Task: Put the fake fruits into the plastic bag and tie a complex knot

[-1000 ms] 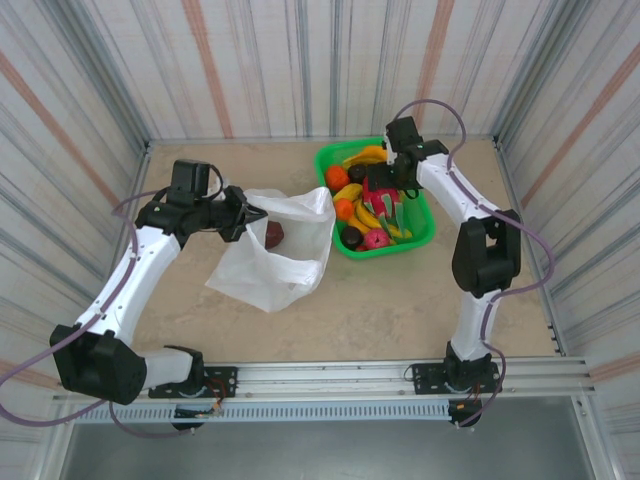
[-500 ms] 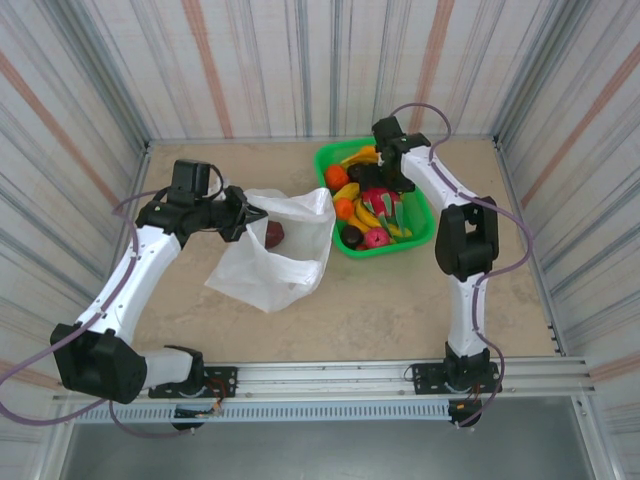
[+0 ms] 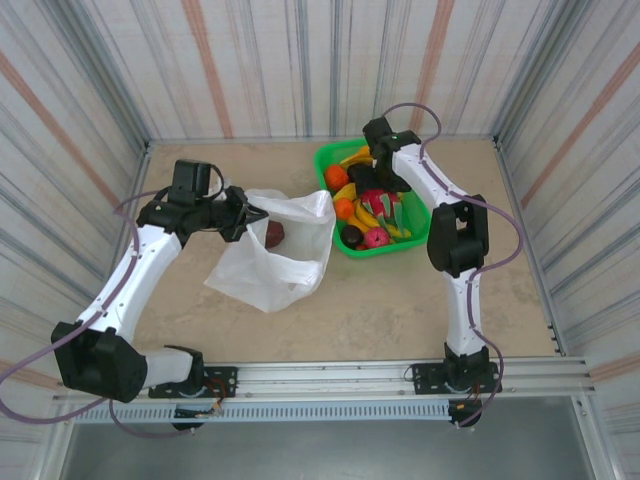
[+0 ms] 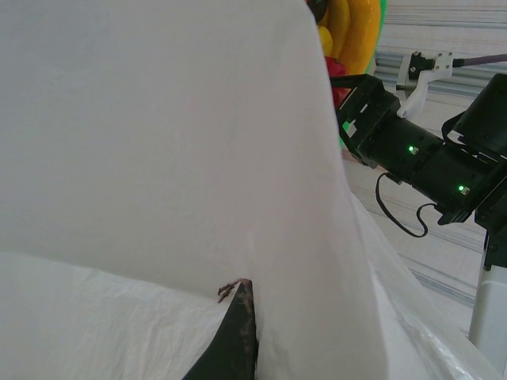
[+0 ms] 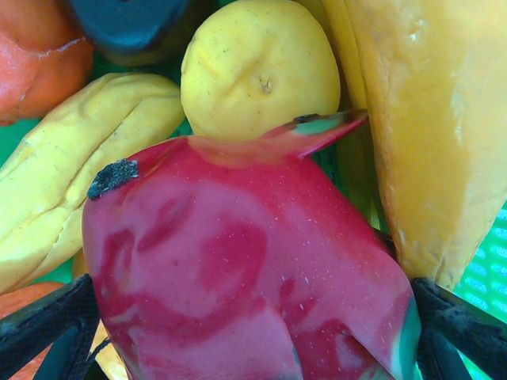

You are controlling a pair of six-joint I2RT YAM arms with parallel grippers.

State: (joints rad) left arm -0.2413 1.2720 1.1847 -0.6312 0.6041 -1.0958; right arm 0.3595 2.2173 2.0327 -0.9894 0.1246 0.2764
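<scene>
The white plastic bag (image 3: 268,258) lies left of centre with its mouth held up by my left gripper (image 3: 243,214), shut on the bag's edge. In the left wrist view one dark fingertip (image 4: 239,324) pinches the white film (image 4: 158,158). A dark maroon fruit (image 3: 276,233) sits inside the bag. The other fake fruits fill the green basket (image 3: 424,216). My right gripper (image 5: 253,340) is down in the basket, open, with a black finger on each side of a pink-red fruit (image 5: 238,261). A round yellow fruit (image 5: 257,67) and bananas (image 5: 87,158) lie just beyond it.
The basket stands at the back, right of the bag, holding an orange fruit (image 3: 334,176), bananas (image 3: 366,214) and a small pink fruit (image 3: 376,238). The right arm (image 3: 452,230) arches over the basket's right side. Striped walls close in the table on three sides.
The right arm has swung left over the basket and its gripper has come down round the pink-red fruit. The left gripper and the bag have stayed put.
</scene>
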